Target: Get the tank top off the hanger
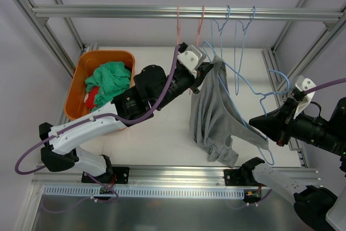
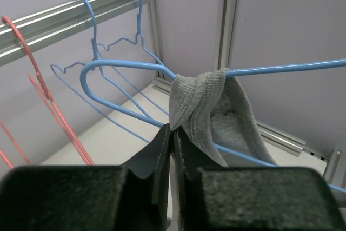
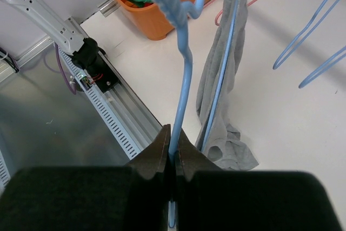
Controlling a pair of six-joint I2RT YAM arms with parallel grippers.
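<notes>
A grey tank top hangs from a blue wire hanger held in the air over the white table, its lower end bunched on the table. My left gripper is at the garment's top. In the left wrist view it is shut on the edge of the grey strap, which wraps over the hanger wire. My right gripper is shut on the hanger wire in the right wrist view, with the tank top hanging just beyond.
An orange basket with green and red clothes stands at the back left. A metal rail across the back carries two pink hangers and two empty blue hangers. Frame posts stand at both sides.
</notes>
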